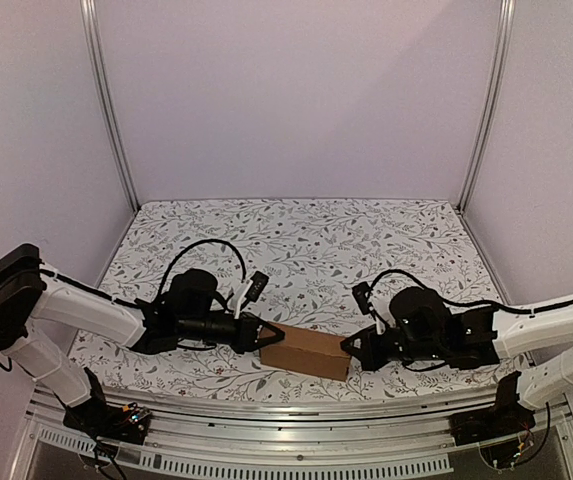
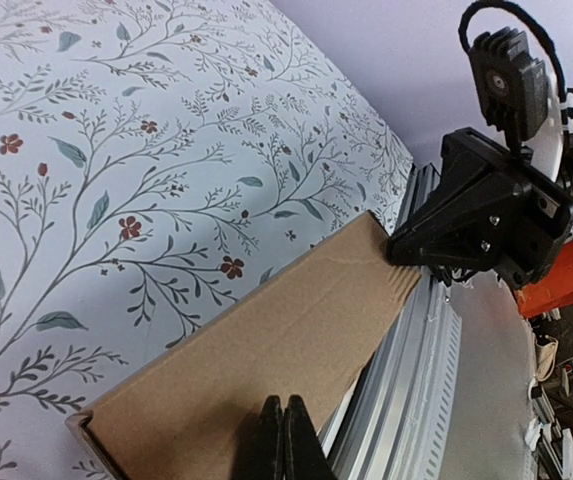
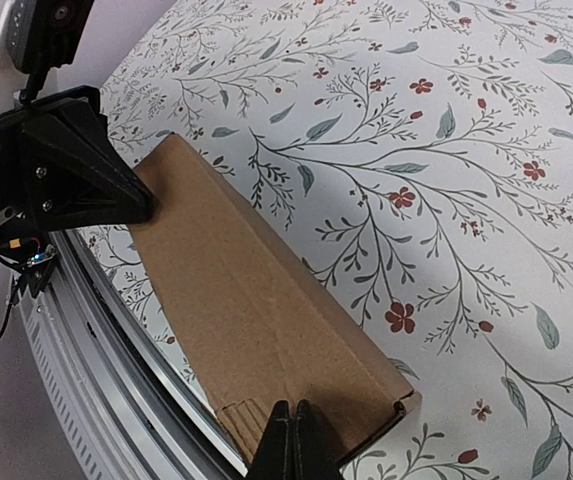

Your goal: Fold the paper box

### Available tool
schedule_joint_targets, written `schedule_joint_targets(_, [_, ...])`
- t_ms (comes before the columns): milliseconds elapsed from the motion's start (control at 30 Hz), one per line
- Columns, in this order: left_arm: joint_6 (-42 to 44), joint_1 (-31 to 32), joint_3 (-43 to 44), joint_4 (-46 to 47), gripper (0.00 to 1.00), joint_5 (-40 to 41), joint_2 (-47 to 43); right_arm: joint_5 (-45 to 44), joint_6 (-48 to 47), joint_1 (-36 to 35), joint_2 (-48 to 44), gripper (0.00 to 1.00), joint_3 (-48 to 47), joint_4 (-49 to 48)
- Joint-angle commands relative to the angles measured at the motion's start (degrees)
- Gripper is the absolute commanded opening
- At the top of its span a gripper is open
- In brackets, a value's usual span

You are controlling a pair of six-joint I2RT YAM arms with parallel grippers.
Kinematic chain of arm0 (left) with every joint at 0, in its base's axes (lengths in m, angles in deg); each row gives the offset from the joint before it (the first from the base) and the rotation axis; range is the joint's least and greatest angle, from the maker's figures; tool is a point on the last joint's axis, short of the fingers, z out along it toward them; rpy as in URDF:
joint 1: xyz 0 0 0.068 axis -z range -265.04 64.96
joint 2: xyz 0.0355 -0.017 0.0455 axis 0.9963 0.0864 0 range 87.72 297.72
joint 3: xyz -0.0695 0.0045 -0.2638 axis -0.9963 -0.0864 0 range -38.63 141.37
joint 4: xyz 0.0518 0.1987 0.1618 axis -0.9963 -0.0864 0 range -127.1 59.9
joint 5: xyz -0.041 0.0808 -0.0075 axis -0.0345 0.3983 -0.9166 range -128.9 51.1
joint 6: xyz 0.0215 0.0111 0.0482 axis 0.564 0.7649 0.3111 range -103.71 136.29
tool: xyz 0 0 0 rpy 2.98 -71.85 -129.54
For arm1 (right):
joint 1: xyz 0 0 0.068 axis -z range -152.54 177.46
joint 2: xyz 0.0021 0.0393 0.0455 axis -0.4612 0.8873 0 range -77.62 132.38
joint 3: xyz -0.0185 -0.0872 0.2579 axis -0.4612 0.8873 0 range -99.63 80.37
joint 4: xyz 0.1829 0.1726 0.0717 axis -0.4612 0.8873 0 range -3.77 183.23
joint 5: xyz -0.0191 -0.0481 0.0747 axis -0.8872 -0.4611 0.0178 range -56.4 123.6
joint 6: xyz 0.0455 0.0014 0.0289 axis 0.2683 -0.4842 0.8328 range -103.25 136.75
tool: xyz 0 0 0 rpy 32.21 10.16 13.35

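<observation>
Left pincer [image 1: 270,337] closed at paper box [image 1: 306,352] end, right pincer [image 1: 350,347] closed opposite

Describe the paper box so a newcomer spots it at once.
Start at the floral tablecloth and go to the middle of its near edge. There a plain brown cardboard box lies with the shut left gripper at one end and the shut right gripper at the other. It is the only unprinted brown thing on the cloth.

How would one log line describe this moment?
paper box: formed carton on table | left gripper: shut, tip at its left end | right gripper: shut, tip at right end
</observation>
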State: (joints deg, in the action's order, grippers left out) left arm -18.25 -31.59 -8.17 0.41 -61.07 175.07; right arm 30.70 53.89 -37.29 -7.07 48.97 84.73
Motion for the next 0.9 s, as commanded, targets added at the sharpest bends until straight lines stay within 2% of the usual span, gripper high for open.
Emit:
schedule_joint_targets(0, [0.64, -0.19, -0.62, -7.89, 0.0, 1.87, 1.68, -0.53, 0.73, -1.46, 4.76, 0.0, 1.17, 2.33])
schedule_joint_targets(400, [1.03, -0.15, 0.65, -10.77, 0.0, 2.7, -1.12, -4.99, -3.37, -1.56, 0.3, 0.0, -4.52, 10.51])
schedule_joint_targets(500, [1.51, -0.19, 2.26, -13.18, 0.0, 3.05, -3.01, -5.97, -5.03, -1.59, -0.67, 0.0, -6.73, 12.71])
schedule_joint_targets(700, [3.4, -0.28, 6.39, -18.3, 0.06, 5.17, -7.9, -6.0, -8.02, -1.56, -2.63, 0.0, -10.39, 15.06])
schedule_joint_targets(867, [4.83, -0.37, 11.65, -24.44, 0.02, 7.92, -11.65, -4.05, -9.72, -2.31, -2.95, 0.0, -12.06, 14.95])
